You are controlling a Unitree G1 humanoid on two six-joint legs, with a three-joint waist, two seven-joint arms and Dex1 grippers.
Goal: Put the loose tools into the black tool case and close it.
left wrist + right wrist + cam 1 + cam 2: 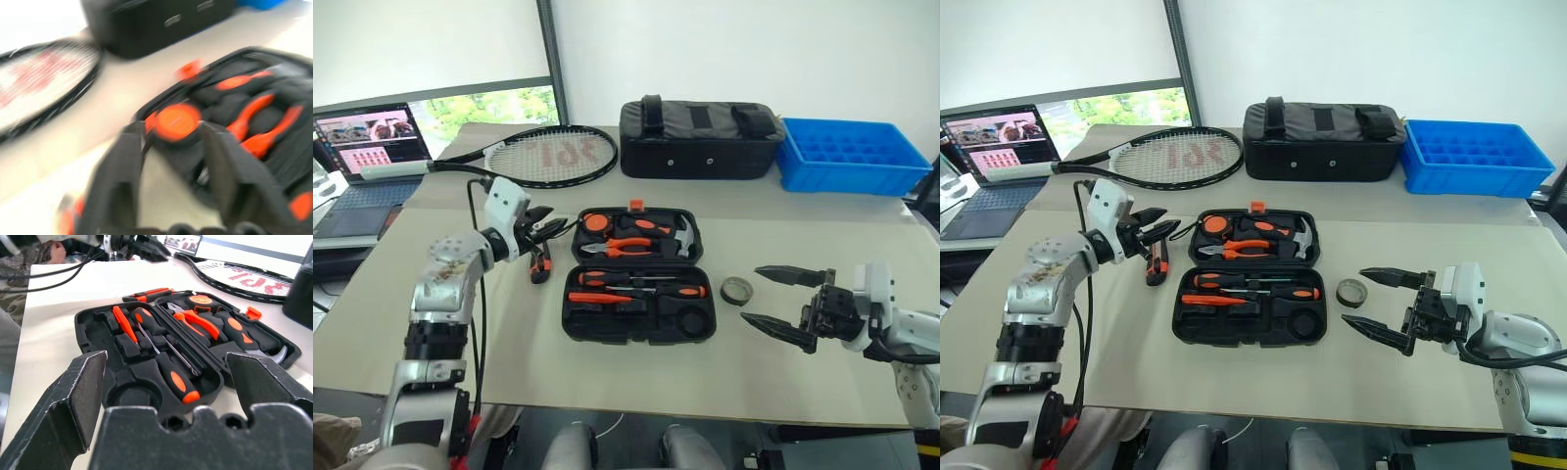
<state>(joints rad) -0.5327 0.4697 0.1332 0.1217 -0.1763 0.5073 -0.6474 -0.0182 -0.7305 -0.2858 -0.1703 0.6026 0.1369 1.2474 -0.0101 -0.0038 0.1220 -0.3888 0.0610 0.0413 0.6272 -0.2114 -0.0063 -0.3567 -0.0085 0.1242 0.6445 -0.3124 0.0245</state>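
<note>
The black tool case (638,275) lies open on the bench (509,372), with screwdrivers and pliers in its slots. A utility knife (541,265) lies just left of it and a tape roll (736,290) just right. The left pincer (543,223) hovers over the knife, parted and empty. The right pincer (775,298) hangs spread wide near the roll, holding nothing.

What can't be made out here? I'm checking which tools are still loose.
- Utility knife, head views: the left pincer covers its upper end.
- Tool case, left wrist view: motion blur smears the tools inside.
</note>
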